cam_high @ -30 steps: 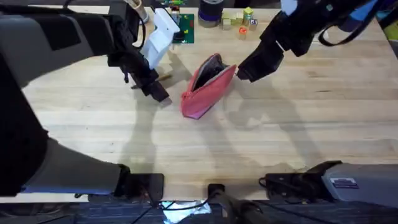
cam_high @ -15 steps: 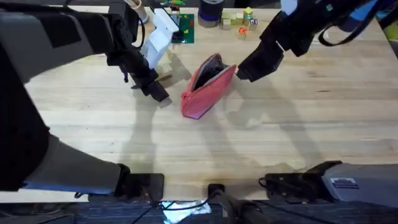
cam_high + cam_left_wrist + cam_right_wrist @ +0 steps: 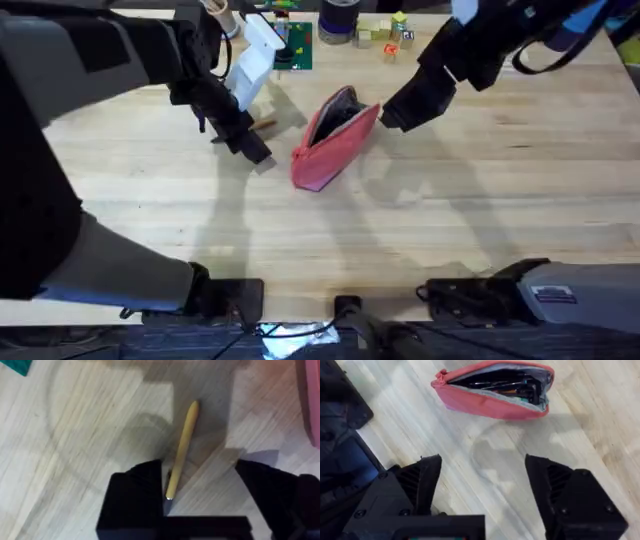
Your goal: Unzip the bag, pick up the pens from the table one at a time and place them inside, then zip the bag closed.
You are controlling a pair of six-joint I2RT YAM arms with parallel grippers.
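Plank table (image 3: 480,200). Pink bag (image 3: 330,140) lies mid-table, unzipped, dark items visible inside through the gap. Right gripper (image 3: 482,487) hovers just beside the bag's far end, fingers spread, holding nothing. Left gripper (image 3: 200,492) low over the table, fingers apart, straddling the tan-yellow pen (image 3: 181,450), which lies flat beside the bag.

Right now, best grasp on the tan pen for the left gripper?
Take the tan pen mid-shaft, straight down from above. It lies flat on the table, clear of the bag, and the open left gripper straddles its near end, so close across the width.
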